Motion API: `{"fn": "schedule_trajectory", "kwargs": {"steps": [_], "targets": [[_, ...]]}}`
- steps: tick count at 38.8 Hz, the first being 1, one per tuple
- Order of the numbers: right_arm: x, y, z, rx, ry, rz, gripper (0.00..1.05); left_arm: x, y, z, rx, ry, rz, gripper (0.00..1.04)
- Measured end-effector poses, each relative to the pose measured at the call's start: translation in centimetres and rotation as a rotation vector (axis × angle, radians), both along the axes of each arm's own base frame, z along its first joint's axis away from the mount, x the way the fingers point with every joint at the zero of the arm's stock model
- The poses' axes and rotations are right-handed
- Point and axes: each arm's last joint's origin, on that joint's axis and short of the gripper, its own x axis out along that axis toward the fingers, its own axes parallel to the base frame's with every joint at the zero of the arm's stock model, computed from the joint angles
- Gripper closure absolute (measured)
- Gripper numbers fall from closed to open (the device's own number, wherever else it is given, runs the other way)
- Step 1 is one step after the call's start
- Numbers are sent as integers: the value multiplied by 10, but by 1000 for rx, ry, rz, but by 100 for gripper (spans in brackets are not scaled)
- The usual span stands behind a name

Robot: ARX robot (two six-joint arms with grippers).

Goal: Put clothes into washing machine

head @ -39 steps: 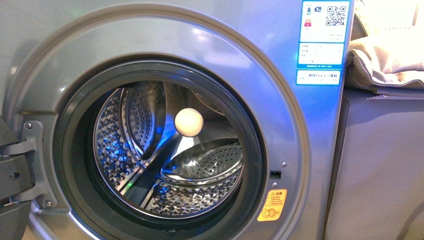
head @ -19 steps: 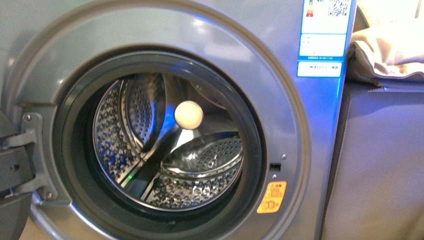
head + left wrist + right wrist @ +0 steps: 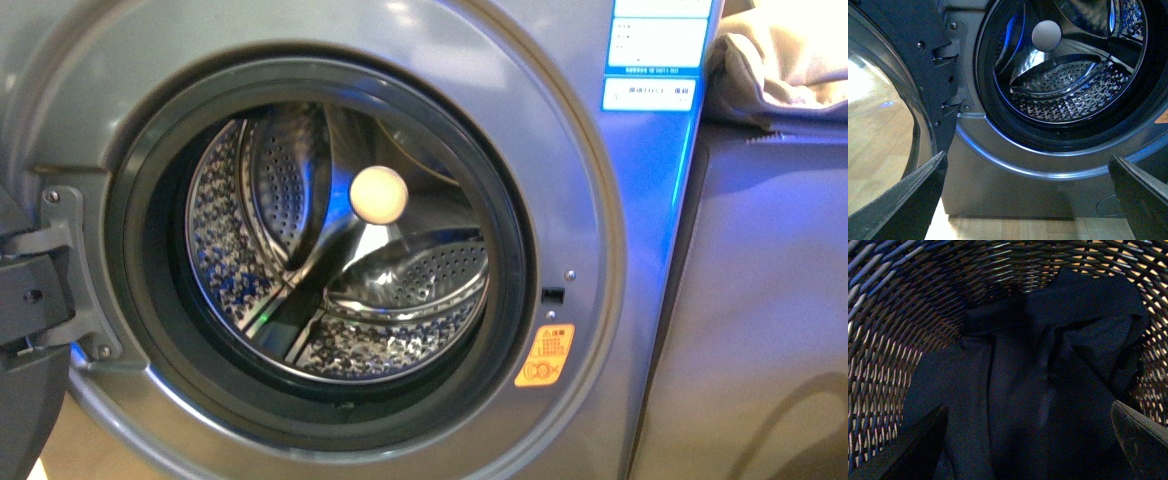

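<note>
Clothes (image 3: 1048, 380) heaped in wicker basket (image 3: 903, 315), ahead between fingers of right end effector (image 3: 1028, 407), spread wide | left end effector (image 3: 1028, 157) also wide, facing washing machine (image 3: 600, 250) | porthole centre-left of front frame

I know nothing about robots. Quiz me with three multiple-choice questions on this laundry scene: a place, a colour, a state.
1. Where is the navy garment? A) in the drum B) in the wicker basket C) atop the washer
2. What colour is the warning sticker on the washing machine? A) green B) white C) orange-yellow
3. How is the washer's door? A) swung open B) shut C) taken off
Answers: 1 B, woven walls surround it; 2 C, plain in the front view; 3 A, it hangs aside on its hinge.
</note>
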Motion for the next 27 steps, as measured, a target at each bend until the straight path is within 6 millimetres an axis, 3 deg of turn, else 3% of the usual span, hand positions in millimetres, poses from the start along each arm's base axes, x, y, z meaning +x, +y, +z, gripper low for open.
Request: {"fn": "schedule_trajectory", "kwargs": {"steps": [6, 11, 15, 21, 27], "targets": [[7, 5, 17, 73, -89, -4, 8, 0, 0, 0, 0, 0, 0, 7], [4, 14, 58, 170, -194, 10, 8, 0, 0, 0, 0, 0, 0, 7], [2, 9, 87, 195, -225, -21, 8, 0, 0, 0, 0, 0, 0, 7], [6, 0, 89, 207, -203, -74, 8, 0, 0, 0, 0, 0, 0, 7], [17, -13, 72, 227, -164, -148, 8, 0, 0, 0, 0, 0, 0, 7]]}}
